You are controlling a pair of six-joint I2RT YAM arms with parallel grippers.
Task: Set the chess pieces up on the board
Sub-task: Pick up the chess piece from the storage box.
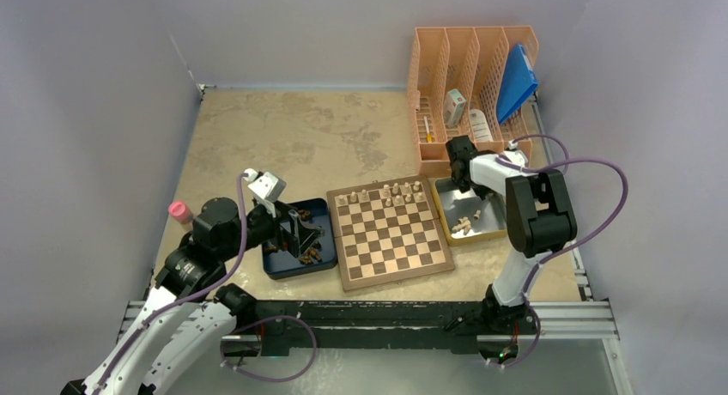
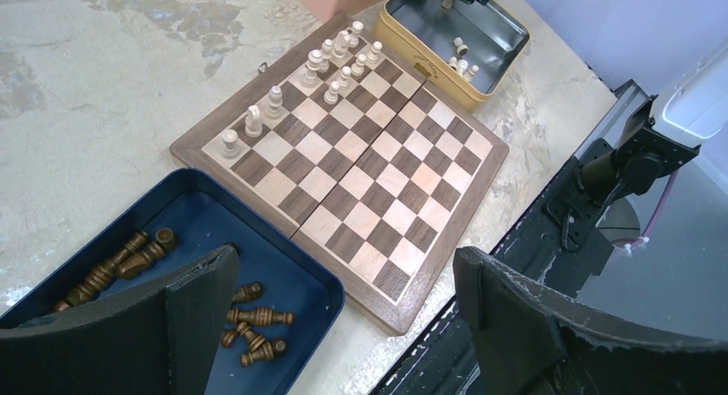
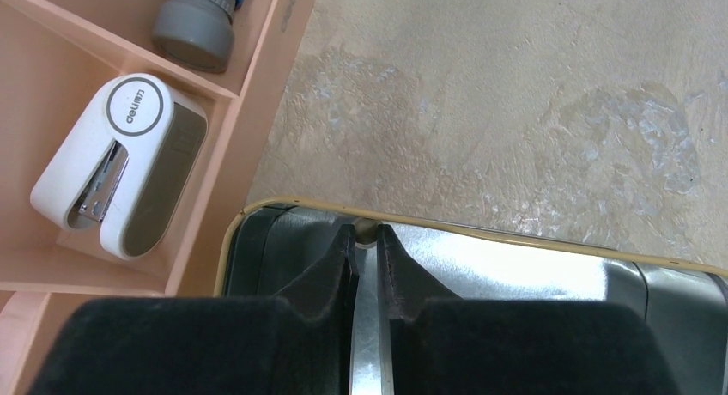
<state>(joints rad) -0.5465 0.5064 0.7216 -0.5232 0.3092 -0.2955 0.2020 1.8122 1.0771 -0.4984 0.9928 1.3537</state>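
The left gripper (image 2: 343,256) gapes wide at bottom frame, over the blue tray (image 2: 206,215) of dark brown pieces (image 2: 257,316). The right gripper (image 3: 365,232), lower centre, is nearly closed about a pale speck (image 3: 365,227) in the yellow tin (image 3: 532,275); whether it grips, I cannot tell. The board (image 1: 391,232) lies centre, with pale pieces (image 1: 395,191) on its upper rows. Upper left, a peach organizer (image 3: 257,94) holds a "deli" stapler (image 3: 120,163).

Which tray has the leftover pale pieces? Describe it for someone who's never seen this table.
Start at the chessboard mid-table. On its right, in front of the peach desk rack, sits a yellow-rimmed tray with a shiny metal floor and a few pale pieces. The dark blue tray left of the board holds dark brown pieces instead.
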